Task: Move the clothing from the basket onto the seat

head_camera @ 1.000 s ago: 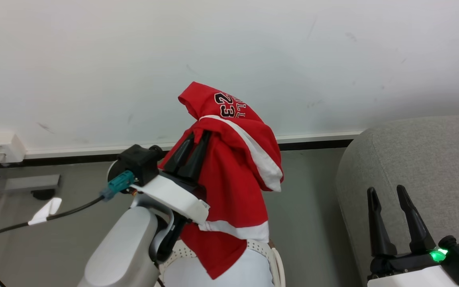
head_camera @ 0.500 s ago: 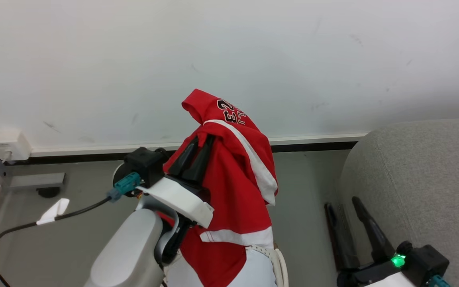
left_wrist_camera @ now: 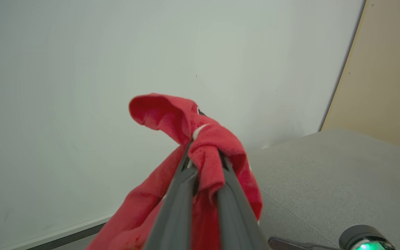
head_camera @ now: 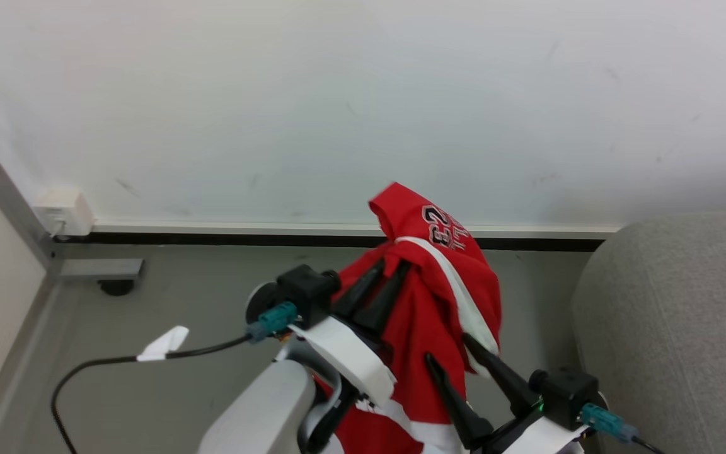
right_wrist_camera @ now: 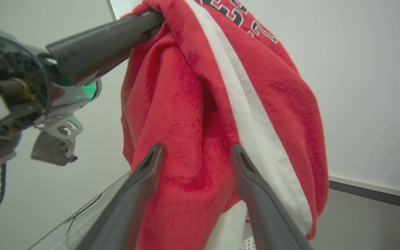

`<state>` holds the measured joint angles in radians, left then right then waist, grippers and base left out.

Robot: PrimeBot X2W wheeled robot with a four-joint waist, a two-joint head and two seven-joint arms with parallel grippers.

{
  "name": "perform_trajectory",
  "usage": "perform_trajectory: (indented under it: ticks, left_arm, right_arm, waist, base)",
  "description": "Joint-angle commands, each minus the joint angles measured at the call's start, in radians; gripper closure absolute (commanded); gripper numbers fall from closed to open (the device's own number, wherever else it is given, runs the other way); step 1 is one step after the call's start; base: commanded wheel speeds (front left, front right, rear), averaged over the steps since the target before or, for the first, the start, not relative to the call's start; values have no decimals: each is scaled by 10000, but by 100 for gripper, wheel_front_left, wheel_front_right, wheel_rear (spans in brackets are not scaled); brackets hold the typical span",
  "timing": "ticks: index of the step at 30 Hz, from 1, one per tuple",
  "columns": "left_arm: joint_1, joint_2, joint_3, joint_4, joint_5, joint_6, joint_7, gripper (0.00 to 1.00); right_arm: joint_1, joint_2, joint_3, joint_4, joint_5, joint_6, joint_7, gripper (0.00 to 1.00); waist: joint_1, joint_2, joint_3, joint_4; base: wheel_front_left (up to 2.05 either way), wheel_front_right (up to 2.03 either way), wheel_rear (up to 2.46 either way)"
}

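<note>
Hanging from the left gripper, the red number-23 jersey is held up in the air, above the grey floor and in front of the white wall. That gripper's two dark fingers are pinched together on a bunched fold near the jersey's top. In the left wrist view cloth wells up over the tips, and the rest drapes down. The right gripper sits just below and to the right, fingers spread wide and clasping nothing. In the right wrist view its tips point at the hanging red cloth, though I cannot tell whether they touch it. The light grey sofa seat stands to the right, near the jersey but apart from it. A black cable with a white tag hangs from the left gripper's camera above the floor at left.
</note>
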<state>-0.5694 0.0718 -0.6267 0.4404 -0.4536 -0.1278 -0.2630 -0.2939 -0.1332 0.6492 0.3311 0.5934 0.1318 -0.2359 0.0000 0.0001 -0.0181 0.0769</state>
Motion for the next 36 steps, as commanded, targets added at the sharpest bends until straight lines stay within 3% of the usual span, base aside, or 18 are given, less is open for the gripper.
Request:
perform_trajectory:
  ticks: [1,13,18,23,24,25,26,27,36]
  left_arm:
    - [74,-53,-141,0,-27,-27,-27,100]
    - [76,-184,-1954,-26,-618,-36,-27,100]
    - [-2,-198,-2375,3,-893,-37,-27,100]
    - [-43,-204,-2533,48,-1031,-37,-27,100]
    - [-52,-206,-2556,44,-1062,-37,-27,100]
    - [-76,-205,-2564,43,-1065,-37,-27,100]
    - [-96,-204,-2569,48,-1100,-37,-27,100]
    - [-107,-205,-2562,52,-1120,-38,-27,100]
    - [-259,-132,-2119,123,-1170,20,-28,100]
  right_arm:
    - [-211,-39,240,233,124,-21,-22,0]
    - [-1420,253,2043,3141,1160,-21,-161,0]
    - [-1882,378,1984,4108,1117,-21,-299,0]
    - [-2086,496,1340,4007,611,-21,-293,0]
    - [-2069,514,1226,3942,478,-21,-294,3]
    - [-2021,535,1139,3865,369,-21,-293,54]
    - [-1965,548,1061,3773,294,-21,-296,92]
    - [-1897,553,1008,3705,223,-21,-295,100]
    - [-1669,476,938,3393,-55,-21,-280,100]
  waist:
    - [0,-1,-30,201]
    - [0,-1,-188,1161]
    - [0,-1,-220,1381]
    - [0,-1,-236,1421]
    - [0,-1,-234,1417]
    - [0,-1,-232,1409]
    - [0,-1,-229,1398]
    - [0,-1,-224,1386]
    - [0,-1,-95,1175]
  base:
    - [0,0,0]
    - [0,0,0]
    - [0,0,0]
    - [0,0,0]
    - [0,0,0]
    - [0,0,0]
    - [0,0,0]
    - [0,0,0]
    - [0,0,0]
